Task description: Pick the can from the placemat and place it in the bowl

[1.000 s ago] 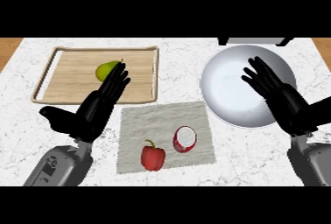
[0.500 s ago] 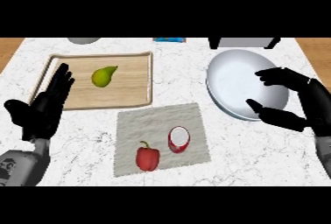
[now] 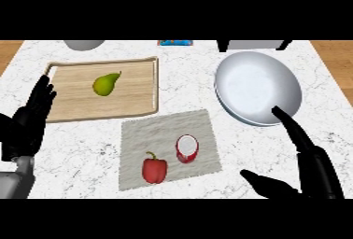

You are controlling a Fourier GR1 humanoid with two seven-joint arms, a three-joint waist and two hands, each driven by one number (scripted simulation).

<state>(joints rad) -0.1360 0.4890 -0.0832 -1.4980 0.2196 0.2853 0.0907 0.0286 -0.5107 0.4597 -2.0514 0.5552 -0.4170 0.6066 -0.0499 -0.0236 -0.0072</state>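
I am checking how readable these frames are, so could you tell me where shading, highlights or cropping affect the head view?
Head view: lighting is even, with only soft shading inside the bowl and a pale highlight on the can; the placemat and counter read clearly; the right hand and left hand are near-black, hiding finger detail; objects along the counter's far edge are cropped.

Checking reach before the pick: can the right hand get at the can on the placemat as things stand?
Probably yes. The right hand is open, right of the placemat; bare counter lies between it and the can, with the red pepper on the far side.

black left hand (image 3: pixel 27 122), black right hand (image 3: pixel 314 168), grey forearm (image 3: pixel 14 179)
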